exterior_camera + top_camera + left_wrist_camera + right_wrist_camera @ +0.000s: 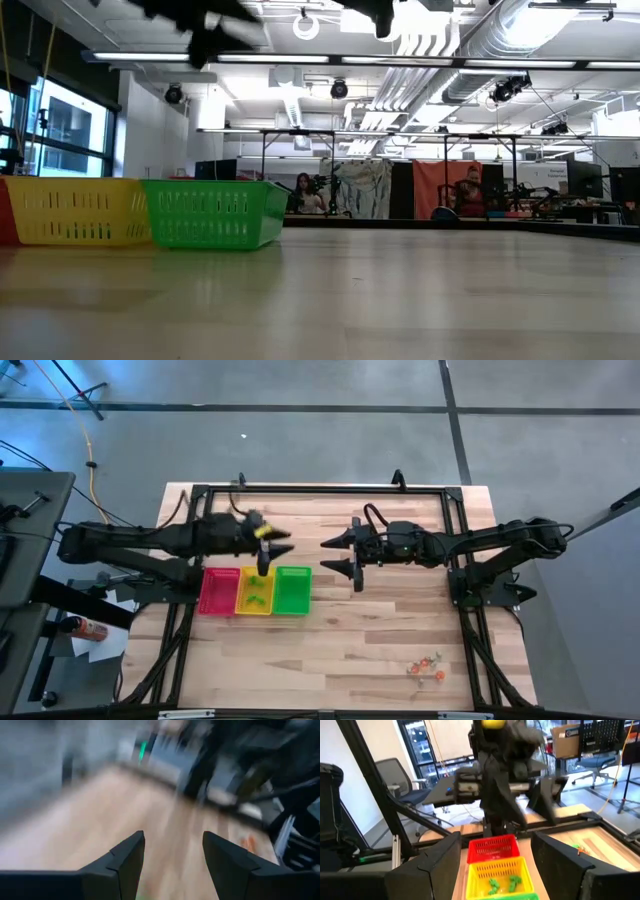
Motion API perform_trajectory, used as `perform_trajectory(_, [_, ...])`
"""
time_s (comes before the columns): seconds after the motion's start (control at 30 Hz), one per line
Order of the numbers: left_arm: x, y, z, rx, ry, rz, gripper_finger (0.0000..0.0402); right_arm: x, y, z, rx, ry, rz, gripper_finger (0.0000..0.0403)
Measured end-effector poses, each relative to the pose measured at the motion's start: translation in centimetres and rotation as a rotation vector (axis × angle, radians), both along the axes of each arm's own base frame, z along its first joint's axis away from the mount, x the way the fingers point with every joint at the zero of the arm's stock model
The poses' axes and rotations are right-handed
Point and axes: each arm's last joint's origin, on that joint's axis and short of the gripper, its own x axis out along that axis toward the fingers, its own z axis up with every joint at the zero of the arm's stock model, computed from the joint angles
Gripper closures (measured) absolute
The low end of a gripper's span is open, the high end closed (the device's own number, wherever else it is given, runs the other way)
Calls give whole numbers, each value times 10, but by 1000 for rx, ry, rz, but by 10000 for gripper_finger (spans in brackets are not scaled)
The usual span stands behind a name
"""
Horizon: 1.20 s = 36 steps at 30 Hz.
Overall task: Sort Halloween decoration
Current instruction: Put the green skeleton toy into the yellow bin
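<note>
Two green trinkets [502, 883] lie in yellow tray [254, 591]; orientation unclear; both grippers spread.

yellow tray [75, 212], green tray [212, 214], wooden table [400, 300]

Trays: red [218, 591], yellow [254, 592], green [292, 590]. Trinkets: green in yellow tray [502, 883]; orange and green on light striped wooden table [428, 666].
</note>
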Motion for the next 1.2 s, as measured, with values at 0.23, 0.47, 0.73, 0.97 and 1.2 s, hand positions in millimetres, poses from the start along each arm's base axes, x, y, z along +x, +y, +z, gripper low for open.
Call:
perform_trajectory(0.23, [3,-1,32,255,-268,-62,211,0,0,5,2,-54,0,167])
perform_trajectory(0.47, [3,-3,29,243,-241,-76,211,0,0,5,-5,-54,0,167])
perform_trajectory(0.73, [3,-5,28,242,-240,-86,211,0,0,5,-5,-54,0,167])
perform_trajectory(0.97, [3,-5,28,243,-238,-86,211,0,0,5,-5,-54,0,167])
perform_trajectory(1.2, [3,-5,28,242,-238,-86,211,0,0,5,-5,-54,0,167])
